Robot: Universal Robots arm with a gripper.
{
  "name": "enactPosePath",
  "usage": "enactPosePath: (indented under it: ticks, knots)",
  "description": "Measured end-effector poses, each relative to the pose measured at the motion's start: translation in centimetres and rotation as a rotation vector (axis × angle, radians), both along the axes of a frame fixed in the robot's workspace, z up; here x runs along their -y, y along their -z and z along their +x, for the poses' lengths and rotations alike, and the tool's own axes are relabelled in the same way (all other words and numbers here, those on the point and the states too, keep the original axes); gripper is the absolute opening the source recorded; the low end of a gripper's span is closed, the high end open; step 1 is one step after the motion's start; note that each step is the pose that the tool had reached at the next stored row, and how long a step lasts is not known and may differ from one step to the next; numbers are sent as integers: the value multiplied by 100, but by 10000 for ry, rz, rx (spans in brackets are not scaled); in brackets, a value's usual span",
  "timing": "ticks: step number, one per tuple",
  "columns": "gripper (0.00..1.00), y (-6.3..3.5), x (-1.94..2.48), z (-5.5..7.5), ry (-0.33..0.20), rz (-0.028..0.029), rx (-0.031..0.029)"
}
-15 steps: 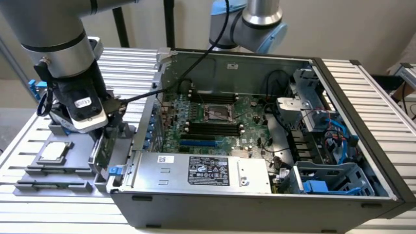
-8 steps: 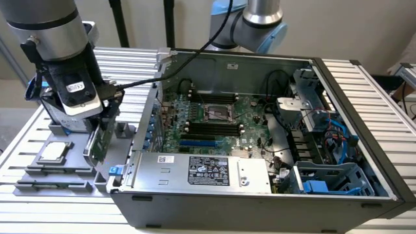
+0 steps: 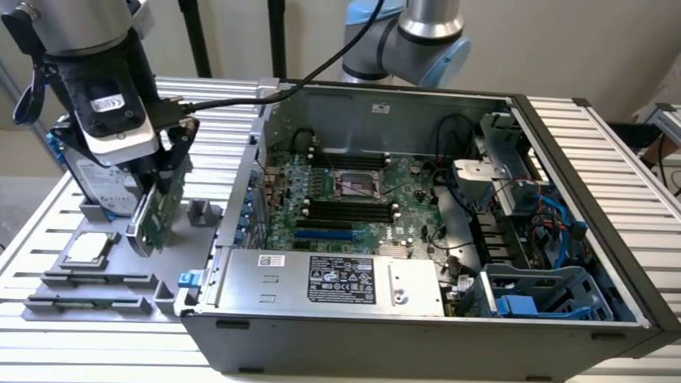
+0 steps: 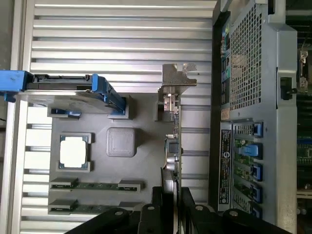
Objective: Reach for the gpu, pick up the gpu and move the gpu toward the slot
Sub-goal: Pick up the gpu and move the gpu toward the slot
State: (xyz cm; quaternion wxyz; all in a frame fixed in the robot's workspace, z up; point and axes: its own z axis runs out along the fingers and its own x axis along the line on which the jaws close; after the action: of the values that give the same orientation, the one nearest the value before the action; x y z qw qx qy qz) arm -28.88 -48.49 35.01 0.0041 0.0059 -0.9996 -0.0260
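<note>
The gpu is a thin green card standing on edge over the grey fixture tray, at the exterior view's left, outside the open computer case. My gripper comes down on it from above, its dark fingers pressed against both faces: shut on the card. In the wrist view the gpu runs edge-on away from my gripper, its silver bracket at the far end. Its lower edge is close to the tray; I cannot tell if it touches. A blue slot lies on the motherboard inside the case.
On the tray, a hard drive in a blue frame stands beside the card, with a square silver chip and two memory sticks. The case wall rises between tray and motherboard. A silver power supply fills the case's near side.
</note>
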Motion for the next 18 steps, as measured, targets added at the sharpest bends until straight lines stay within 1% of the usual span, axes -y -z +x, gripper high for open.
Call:
enactPosePath:
  ticks: [5, 11, 14, 18]
  knots:
    - [26, -227, 16, 79, -15, 7, 1]
    - [26, -502, 41, 237, -31, 23, -5]
    - [26, -637, 51, 347, -36, 44, -10]
    - [26, -804, 56, 529, -37, 100, -25]
